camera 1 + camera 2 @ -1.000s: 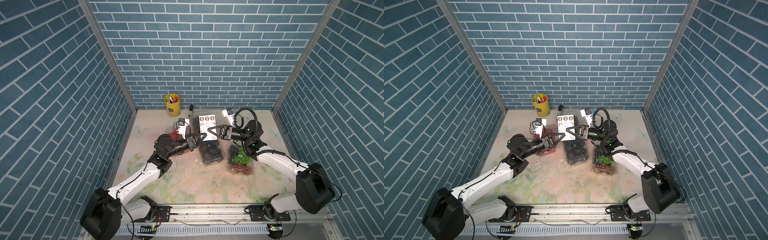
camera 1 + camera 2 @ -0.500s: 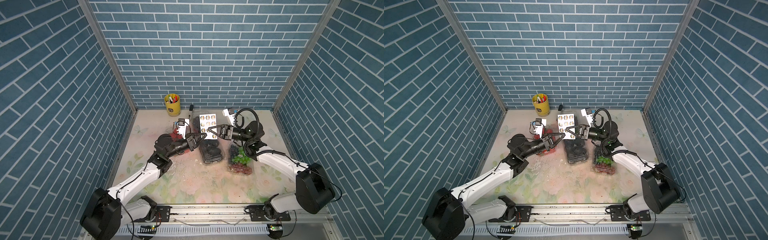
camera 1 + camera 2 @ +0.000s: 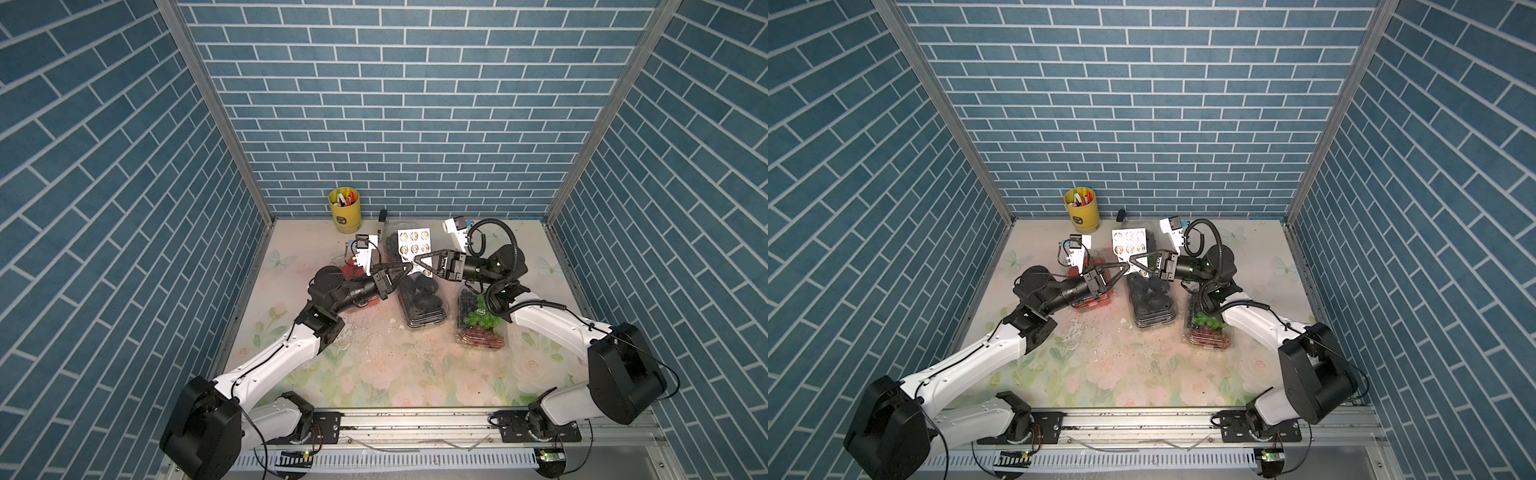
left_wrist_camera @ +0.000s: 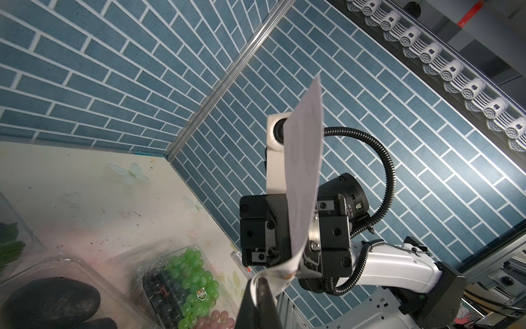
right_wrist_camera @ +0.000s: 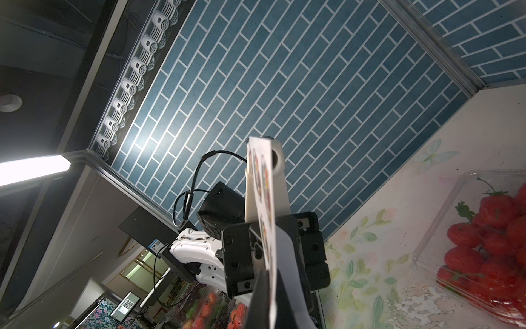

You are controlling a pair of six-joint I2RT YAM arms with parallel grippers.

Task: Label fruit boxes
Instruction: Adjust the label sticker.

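My right gripper (image 3: 414, 264) (image 5: 270, 287) is shut on the lower edge of a white sheet of round stickers (image 3: 413, 244) (image 5: 264, 185), holding it upright above the boxes. My left gripper (image 3: 408, 268) (image 4: 257, 287) meets it tip to tip, shut on the sheet's curled lower corner (image 4: 273, 270). Below them lies the box of black fruit (image 3: 424, 301). The strawberry box (image 5: 484, 242) (image 3: 1096, 262) sits under my left arm. The mixed grape box (image 3: 482, 326) (image 4: 185, 284) lies under my right arm. A dark grape box (image 3: 390, 247) shows behind the sheet.
A yellow pen cup (image 3: 345, 210) stands at the back wall, with a black marker (image 3: 381, 219) lying to its right. Blue brick walls close in the flowered tabletop (image 3: 395, 374) on three sides. The front edge of the table holds only crumbs.
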